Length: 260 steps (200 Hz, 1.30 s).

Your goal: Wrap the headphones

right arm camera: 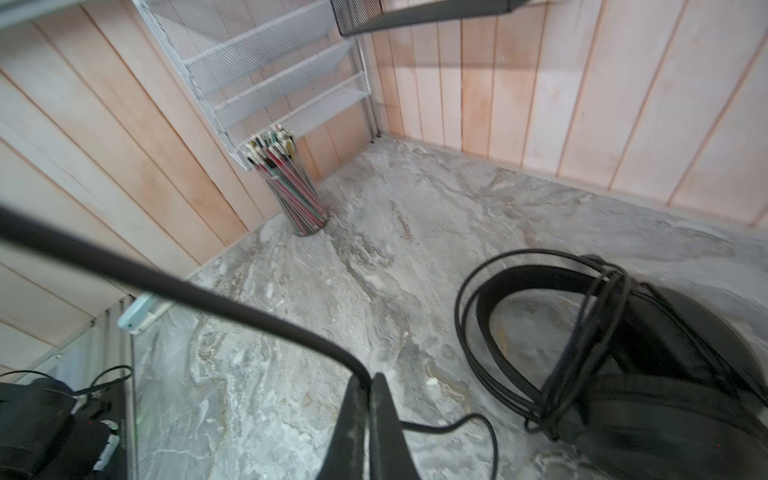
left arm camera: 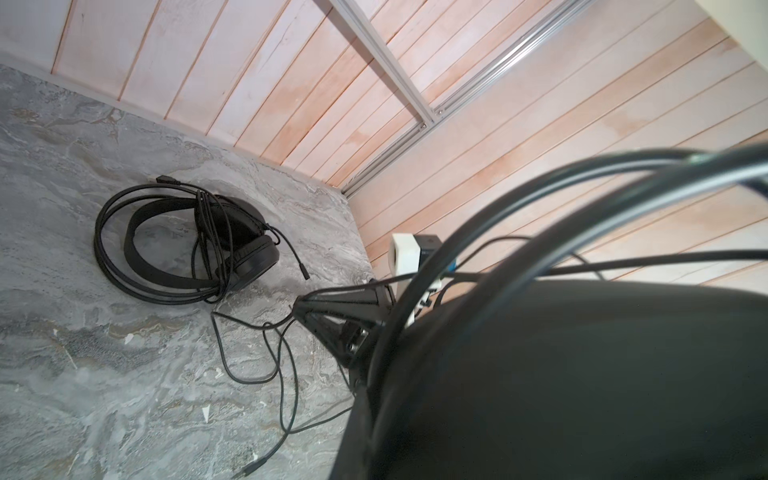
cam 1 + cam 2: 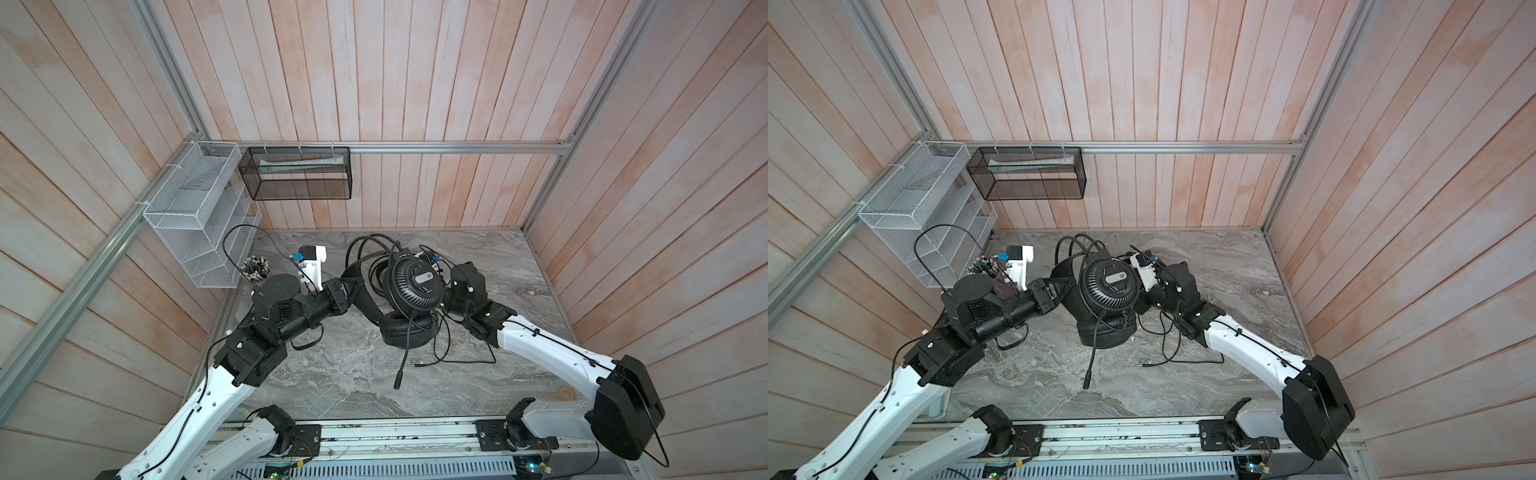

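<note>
Both arms extend inward, wrists low. Left tool closed and level, right tool closed — fingertips together.

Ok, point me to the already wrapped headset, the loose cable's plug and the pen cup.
wrapped headset (image 2: 253, 262): left wrist view, on its earcup cushion.
cable plug (image 3: 419, 365): in a top view, on the jack at the cable's free end.
pen cup (image 1: 301, 203): right wrist view, on the cup's side.

Two headsets, two mesh racks, one pencil cup.

Only txt: tiny mark, looks like "09", on headphones earcup plate.
</note>
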Tool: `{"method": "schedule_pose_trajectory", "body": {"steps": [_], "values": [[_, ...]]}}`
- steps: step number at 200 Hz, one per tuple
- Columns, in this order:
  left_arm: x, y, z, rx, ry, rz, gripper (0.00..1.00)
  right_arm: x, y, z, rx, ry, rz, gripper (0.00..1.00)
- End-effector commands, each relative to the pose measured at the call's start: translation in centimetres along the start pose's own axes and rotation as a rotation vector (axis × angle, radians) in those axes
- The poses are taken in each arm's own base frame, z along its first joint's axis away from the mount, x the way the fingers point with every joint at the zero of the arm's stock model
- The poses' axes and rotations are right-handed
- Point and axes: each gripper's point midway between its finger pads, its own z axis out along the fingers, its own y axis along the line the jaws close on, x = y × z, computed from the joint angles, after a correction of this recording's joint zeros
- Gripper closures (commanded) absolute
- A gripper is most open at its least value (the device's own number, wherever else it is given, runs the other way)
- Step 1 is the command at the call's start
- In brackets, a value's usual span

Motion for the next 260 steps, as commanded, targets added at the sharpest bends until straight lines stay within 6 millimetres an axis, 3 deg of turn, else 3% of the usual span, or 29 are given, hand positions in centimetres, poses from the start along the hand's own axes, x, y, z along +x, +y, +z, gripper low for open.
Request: {"method": "schedule_pose_trajectory", "body": {"steps": [1,46,57,89,121,163,204,260], "values": [[-4.7,-4.9,-1.8,0.126,-0.156,-0.029,1.0,-1.7,2.4,-0.4,-0.125,-0.085,-0.007,0.86],[-6.8,-4.7,-1.5,0.011,-0.18,-0.021,1.0,-0.9,3.5,-1.7,-0.186,-0.135,-0.032,0.64],[-7.2,-4.7,-1.5,-0.017,-0.183,-0.005,1.0,-0.6,3.5,-2.2,-0.182,-0.149,-0.041,0.53],[-8.4,-4.4,-1.8,-0.109,-0.19,0.047,1.0,0.0,3.4,-3.9,-0.155,-0.208,-0.061,0.35],[-8.7,-4.4,-1.4,-0.15,-0.165,0.07,1.0,2.3,2.6,-4.4,-0.129,-0.214,-0.053,0.3],[-9.2,-4.6,-1.0,-0.167,-0.16,0.075,1.0,5.7,0.0,-4.7,-0.015,-0.239,-0.076,0.25],[-9.4,-4.7,-1.0,-0.163,-0.169,0.059,1.0,7.5,-1.9,-2.7,0.034,-0.203,-0.08,0.26],[-9.6,-4.8,-1.1,-0.16,-0.175,0.047,1.0,10.2,-4.6,1.7,0.064,-0.104,-0.083,0.3]]}}
